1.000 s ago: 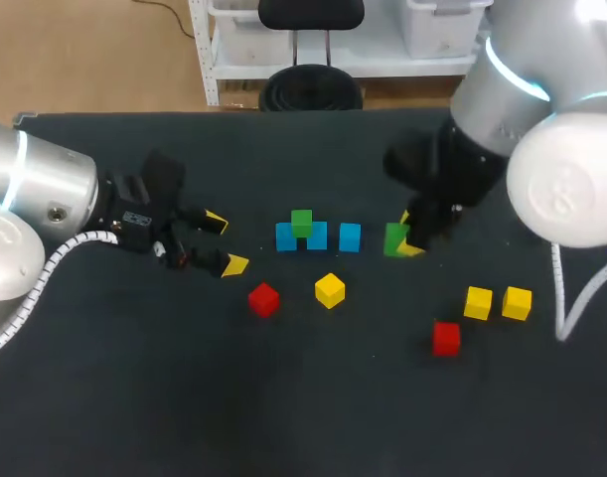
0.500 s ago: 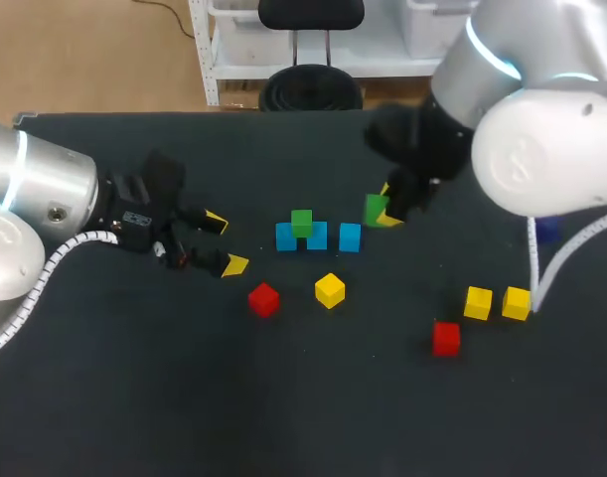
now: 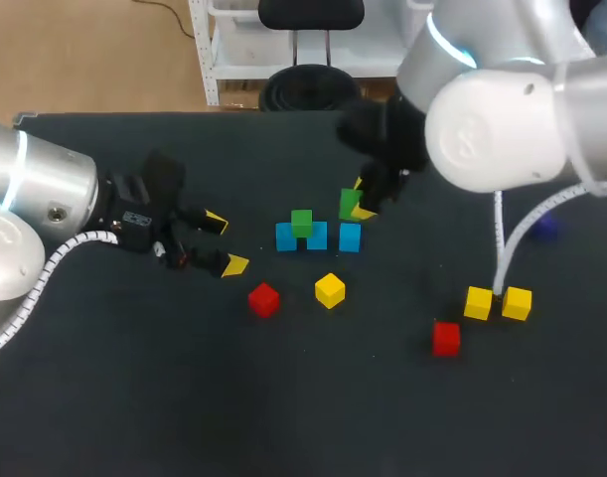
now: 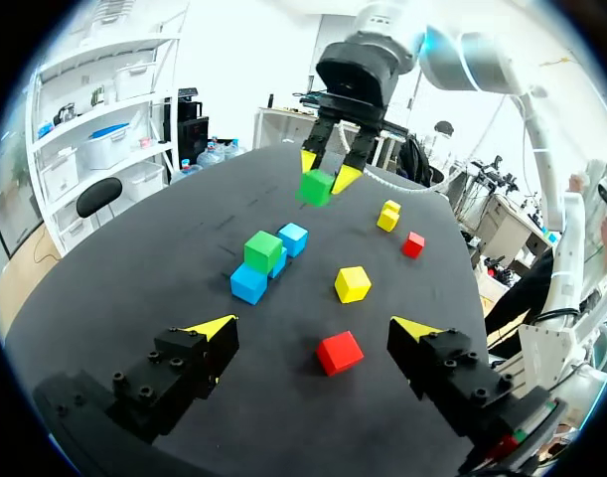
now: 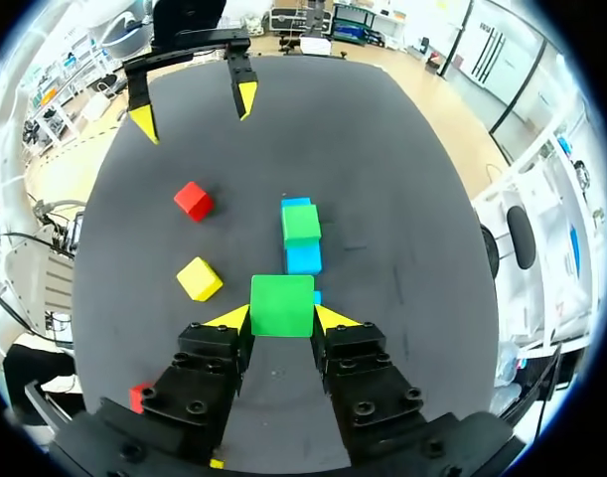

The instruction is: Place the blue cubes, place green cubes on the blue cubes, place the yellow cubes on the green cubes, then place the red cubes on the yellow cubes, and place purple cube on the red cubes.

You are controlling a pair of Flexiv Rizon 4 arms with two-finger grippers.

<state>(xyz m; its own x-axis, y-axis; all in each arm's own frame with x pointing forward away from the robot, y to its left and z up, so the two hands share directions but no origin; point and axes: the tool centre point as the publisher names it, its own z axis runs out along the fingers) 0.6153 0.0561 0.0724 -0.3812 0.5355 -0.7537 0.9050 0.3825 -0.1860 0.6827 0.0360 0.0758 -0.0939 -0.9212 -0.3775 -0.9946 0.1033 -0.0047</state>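
A small green cube is clamped between the right jaws, held above the black bench near one end of three blue cubes. The left jaws are spread wide, empty. Two green cubes, three yellow cubes, two red cubes and one purple cube are counted.

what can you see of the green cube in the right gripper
A plain bright green cube with flat matte faces and sharp edges, plastic by its look. The right gripper is shut on it, one yellow tip against each of two opposite sides. It hangs level, clear of the table, about over one end of the row of blue cubes. Nothing else touches it.
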